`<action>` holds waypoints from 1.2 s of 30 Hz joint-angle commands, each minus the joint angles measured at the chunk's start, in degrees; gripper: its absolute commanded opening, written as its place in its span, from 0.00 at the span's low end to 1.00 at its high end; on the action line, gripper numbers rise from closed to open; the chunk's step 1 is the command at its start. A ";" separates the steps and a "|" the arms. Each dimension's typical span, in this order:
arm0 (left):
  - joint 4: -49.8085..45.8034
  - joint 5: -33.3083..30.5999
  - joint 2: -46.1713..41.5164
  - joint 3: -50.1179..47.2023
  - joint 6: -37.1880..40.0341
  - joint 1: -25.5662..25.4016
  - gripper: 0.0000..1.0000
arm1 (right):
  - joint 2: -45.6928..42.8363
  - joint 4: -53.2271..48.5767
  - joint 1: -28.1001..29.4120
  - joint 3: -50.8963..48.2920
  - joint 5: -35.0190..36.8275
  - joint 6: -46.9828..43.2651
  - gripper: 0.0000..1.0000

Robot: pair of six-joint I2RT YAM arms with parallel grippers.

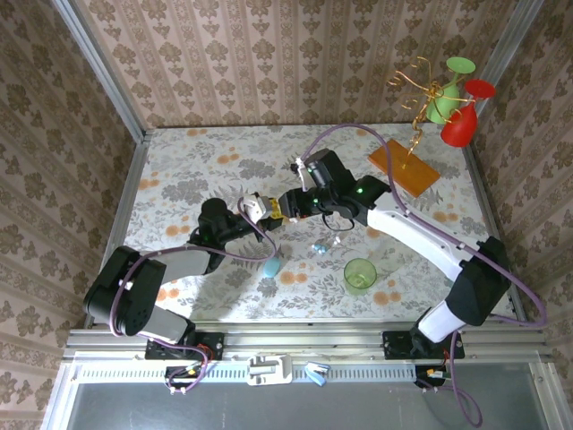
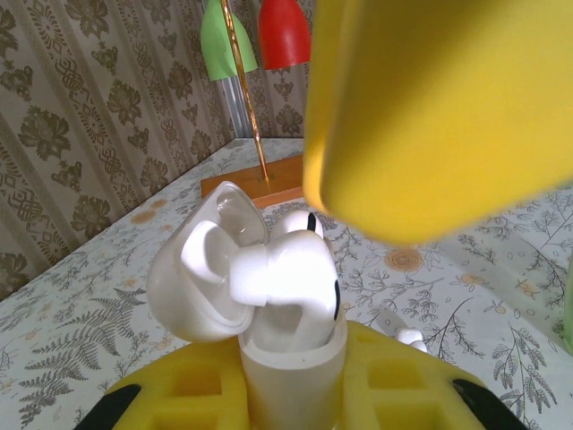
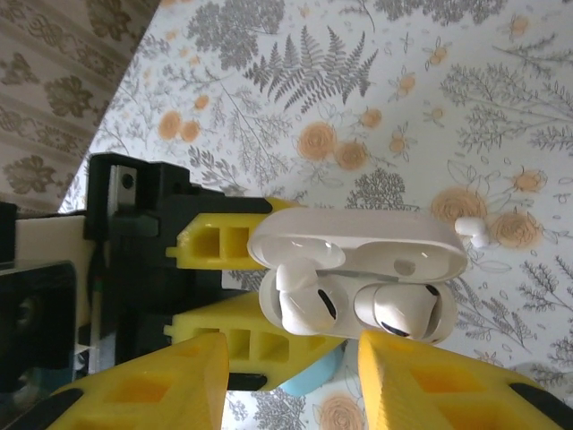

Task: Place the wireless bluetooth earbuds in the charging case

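My left gripper (image 1: pixel 256 209) (image 2: pixel 294 390) is shut on the white charging case (image 2: pixel 291 367) (image 3: pixel 358 269), holding it upright above the table with its lid swung open. Two white earbuds (image 3: pixel 309 305) (image 2: pixel 286 269) sit in its wells; the nearer one stands high and tilted, the other (image 3: pixel 398 312) lies lower. My right gripper (image 1: pixel 283 207) (image 3: pixel 295 385) hovers just over the case mouth, open, its yellow fingers (image 3: pixel 152 385) wide apart with nothing between them. A loose white earbud (image 1: pixel 336 240) (image 3: pixel 474 231) (image 2: pixel 412 339) and two pale blue ones (image 1: pixel 319 247) lie on the table.
A light-blue case (image 1: pixel 270 266) (image 3: pixel 313 376) lies on the table below the held case. A green cup (image 1: pixel 360 275) stands at the front right. An orange board (image 1: pixel 405 167) with a wire stand carrying green and red cups (image 1: pixel 458 116) sits at the back right.
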 commanded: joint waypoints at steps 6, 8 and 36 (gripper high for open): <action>-0.28 0.25 -1.18 1.81 1.44 -0.24 0.00 | 3.45 -5.12 0.71 5.25 1.07 -0.12 0.41; -0.18 0.15 -1.07 1.64 1.54 -0.41 0.00 | 3.91 -5.40 0.74 5.56 1.20 -0.21 0.40; 6.26 -14.00 2.74 1.54 5.05 -2.36 0.00 | 1.36 6.07 1.00 -4.65 5.78 26.90 0.21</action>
